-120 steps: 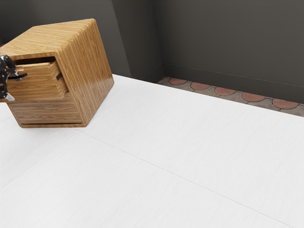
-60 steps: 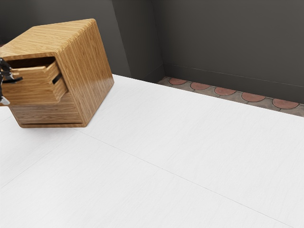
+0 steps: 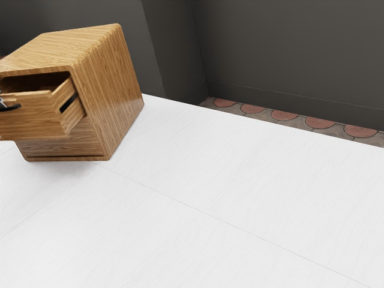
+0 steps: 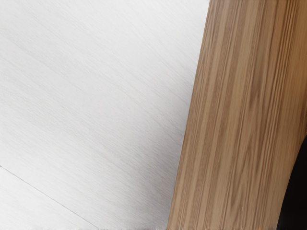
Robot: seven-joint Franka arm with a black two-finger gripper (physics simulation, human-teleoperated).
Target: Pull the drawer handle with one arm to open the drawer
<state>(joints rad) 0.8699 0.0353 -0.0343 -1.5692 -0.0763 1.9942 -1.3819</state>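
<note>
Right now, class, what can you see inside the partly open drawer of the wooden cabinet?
A dark, shadowed gap shows between the drawer rim and the cabinet top. No contents show there; the drawer's own front and side walls hide its floor.

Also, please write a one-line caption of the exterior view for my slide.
Wooden cabinet on a white table, its upper drawer partly open, dark handle at the exterior view's left edge.

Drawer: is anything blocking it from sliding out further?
Nothing visible does. The drawer hangs partly out of the cabinet above the white table, and its path leaves the exterior view's left edge, unseen beyond.
</note>
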